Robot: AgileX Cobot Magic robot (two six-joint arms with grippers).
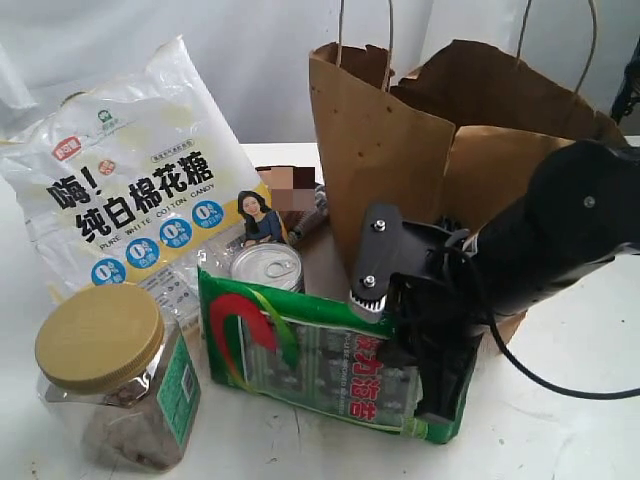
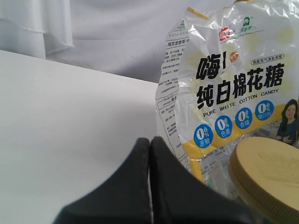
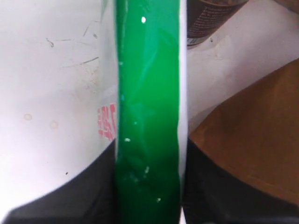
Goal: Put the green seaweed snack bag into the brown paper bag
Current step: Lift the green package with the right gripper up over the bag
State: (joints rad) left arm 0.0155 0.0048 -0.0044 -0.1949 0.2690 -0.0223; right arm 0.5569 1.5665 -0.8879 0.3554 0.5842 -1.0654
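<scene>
Right claw [image 3: 148, 186]: pinching the green seaweed snack bag [image 3: 148, 93], one finger pressed to each face of the packet, which fills the gap between them. In the exterior view this claw [image 1: 432, 375] grips the packet's right-hand end, and the green seaweed snack bag [image 1: 300, 355] stands on its long edge, printed face to the camera. Whether its lower edge touches the worktop [image 1: 585, 345] or hangs just clear cannot be told.

Left claw [image 2: 150, 186]: pressed together on nothing, well above bare worktop and apart from the task items.

Brown paper bag [image 1: 400, 150]: upright just behind the held packet, mouth open at the top, twine handles raised. The packet is wholly outside it and well below the rim.

Bystanders: white cotton-candy bag [image 1: 130, 190], yellow-lidded jar [image 1: 100, 340] and tin can [image 1: 267, 266], all close to the packet's left end.

Assessment: grasp secured, roughly the first third done. Outstanding: lift above the torn rim, carry over the mouth, lower and release. The jagged rim may snag the packet's free end
</scene>
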